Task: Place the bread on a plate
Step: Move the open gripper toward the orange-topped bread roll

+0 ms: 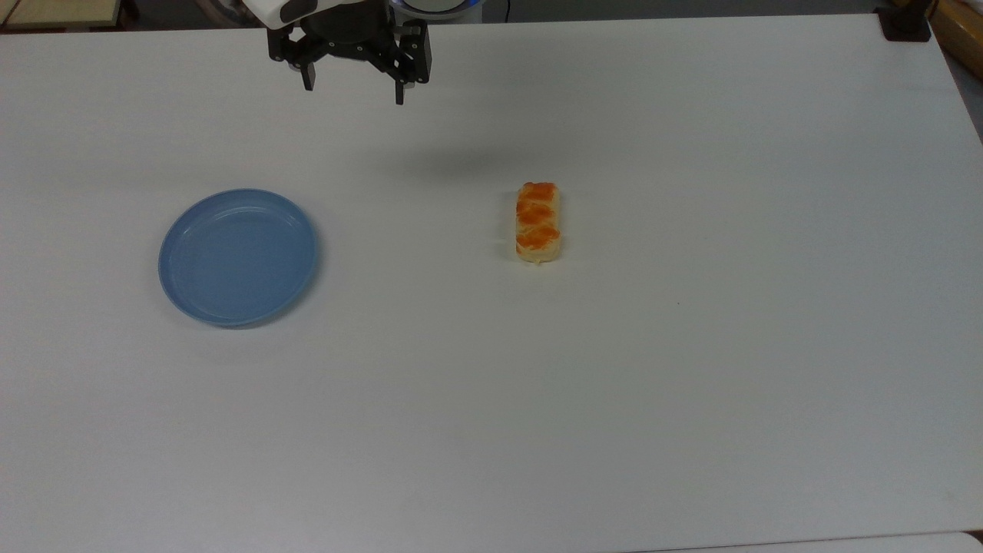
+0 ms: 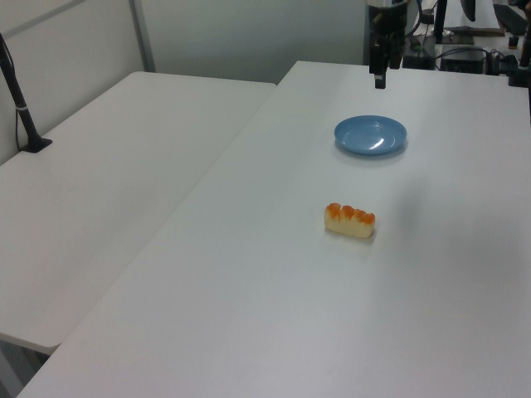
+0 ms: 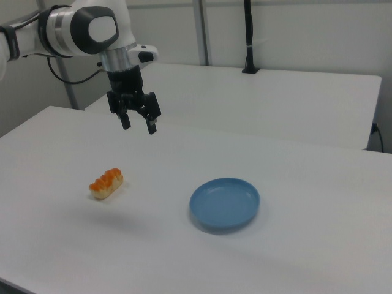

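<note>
A: Where does the bread lie?

B: From my station, I see it flat on the white table, humps up, well apart from the plate, which sits toward the top view's left. The plate holds nothing.

A: And the gripper?

B: I see it raised above the table near the far edge in the top view, between plate and bread, touching neither. Its two fingers stand spread apart, with nothing between them.

The table looks a smooth, matt white laminate. The plate seems smooth light-blue plastic with a faint sheen, and the bread has glossy orange-brown humps over a duller pale crumb.
</note>
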Controlling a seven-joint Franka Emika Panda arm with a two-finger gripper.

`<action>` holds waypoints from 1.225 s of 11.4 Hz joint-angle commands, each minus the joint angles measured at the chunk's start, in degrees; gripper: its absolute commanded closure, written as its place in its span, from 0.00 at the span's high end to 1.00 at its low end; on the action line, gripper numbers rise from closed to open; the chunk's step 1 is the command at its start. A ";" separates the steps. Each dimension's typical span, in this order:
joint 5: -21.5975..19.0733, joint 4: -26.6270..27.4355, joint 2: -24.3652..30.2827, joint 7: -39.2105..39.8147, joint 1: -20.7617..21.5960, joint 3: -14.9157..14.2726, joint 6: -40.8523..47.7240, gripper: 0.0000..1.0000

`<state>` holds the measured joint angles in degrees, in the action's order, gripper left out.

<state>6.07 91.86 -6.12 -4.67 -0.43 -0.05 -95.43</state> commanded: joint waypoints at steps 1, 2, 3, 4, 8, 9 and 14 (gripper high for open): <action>-2.10 0.52 0.42 1.06 0.17 -0.56 0.07 1.00; -2.11 0.51 0.41 0.81 0.08 -0.56 -0.02 1.00; -2.20 0.43 0.41 0.80 -0.01 -0.47 -0.02 1.00; -2.20 0.43 0.15 0.63 -0.01 -0.56 -0.19 1.00; -2.20 0.43 -0.21 0.54 0.26 -0.56 -0.19 1.00; -2.29 0.43 -0.12 0.54 0.08 -0.56 -0.19 1.00; -4.05 0.60 -0.12 0.54 0.69 -0.04 0.33 1.00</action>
<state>3.46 91.87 -6.76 -4.67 -0.50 -0.07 -95.43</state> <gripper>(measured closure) 0.000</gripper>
